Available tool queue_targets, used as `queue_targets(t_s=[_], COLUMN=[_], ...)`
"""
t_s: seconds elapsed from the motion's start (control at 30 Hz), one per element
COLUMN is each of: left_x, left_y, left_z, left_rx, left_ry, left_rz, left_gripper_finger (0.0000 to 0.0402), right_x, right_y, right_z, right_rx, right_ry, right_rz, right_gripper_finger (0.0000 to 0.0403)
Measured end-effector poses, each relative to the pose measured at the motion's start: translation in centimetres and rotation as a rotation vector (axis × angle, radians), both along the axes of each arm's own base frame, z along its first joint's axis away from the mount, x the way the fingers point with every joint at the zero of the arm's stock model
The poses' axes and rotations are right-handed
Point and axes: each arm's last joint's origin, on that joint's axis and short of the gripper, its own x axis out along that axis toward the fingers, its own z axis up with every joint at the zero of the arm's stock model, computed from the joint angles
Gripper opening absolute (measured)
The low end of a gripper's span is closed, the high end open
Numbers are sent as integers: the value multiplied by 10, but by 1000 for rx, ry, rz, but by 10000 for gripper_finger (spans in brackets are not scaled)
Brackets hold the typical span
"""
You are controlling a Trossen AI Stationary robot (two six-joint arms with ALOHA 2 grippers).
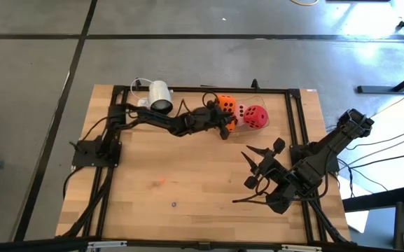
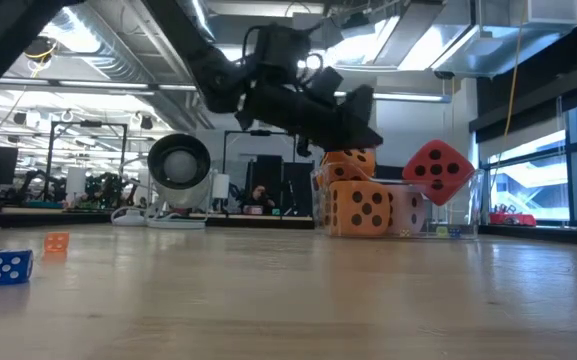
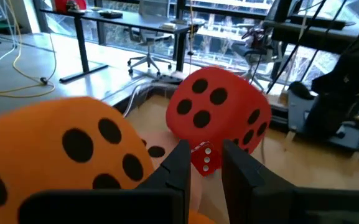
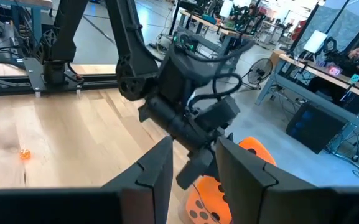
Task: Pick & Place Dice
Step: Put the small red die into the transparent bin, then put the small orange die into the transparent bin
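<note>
While the left gripper [image 1: 227,127] reaches into the dice cluster at the table's far edge, you see its fingers narrowly parted.
Orange dice [image 1: 227,106], red die [image 1: 255,116] sit together; right gripper [image 1: 252,168] waits partly open.

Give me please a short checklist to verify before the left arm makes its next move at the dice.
1. Left gripper at the dice: ok, beside the orange die.
2. Left gripper holds a die: not ok, fingers open, nothing between them.
3. Red die reachable: ok, uncovered, tilted against the pile.
4. Right gripper out of the way: ok, near the table's right side.
5. Pink die: ok, visible between the orange and red dice.
</note>
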Motion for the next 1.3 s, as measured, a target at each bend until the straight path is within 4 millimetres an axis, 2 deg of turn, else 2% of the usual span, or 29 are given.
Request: queue_targets(t_s=[0.23, 1.1, 1.3], left_x=[3, 5, 6], left_y=[2, -6, -8], left_z=[-12, -11, -10], left_rx=[6, 3, -1], left_ry=[52, 47, 45], left_rz=[36, -20, -65], left_gripper_finger=[63, 118, 118], right_x=[0, 0, 0], right_y=[0, 0, 0], right_z=[0, 0, 0], right_rx=[0, 1, 1], right_ry=[1, 2, 2], right_rz=[1, 1, 1], right_gripper_finger=[123, 123, 123])
